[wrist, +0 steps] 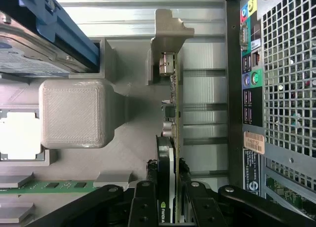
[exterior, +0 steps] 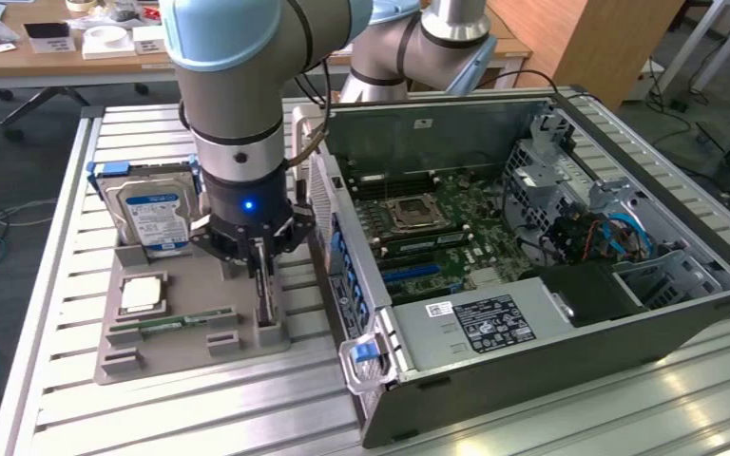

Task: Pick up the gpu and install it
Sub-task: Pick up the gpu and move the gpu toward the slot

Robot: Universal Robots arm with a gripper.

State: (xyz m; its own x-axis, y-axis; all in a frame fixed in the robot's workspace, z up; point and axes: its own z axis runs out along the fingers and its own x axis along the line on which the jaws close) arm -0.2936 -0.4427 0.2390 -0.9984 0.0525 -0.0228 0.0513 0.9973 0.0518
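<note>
Slatted table (exterior: 61, 399): grey tray (exterior: 168, 359) holds gpu (wrist: 174, 94) upright, jaws clamping it.

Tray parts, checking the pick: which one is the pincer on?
The gpu, the thin card on edge clamped in the pincer; hard drive, chip and memory stick sit apart.

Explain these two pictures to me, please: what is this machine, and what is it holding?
It is a robot arm with jaws at its tip. One picture comes from a camera off the arm; the other from one on its wrist. On the slatted table lies a grey holder carrying a hard drive, a processor chip, a memory stick and the gpu, a thin card standing on edge. Beside it sits an open computer case. The jaws are closed on the gpu, not yet lifted out.
</note>
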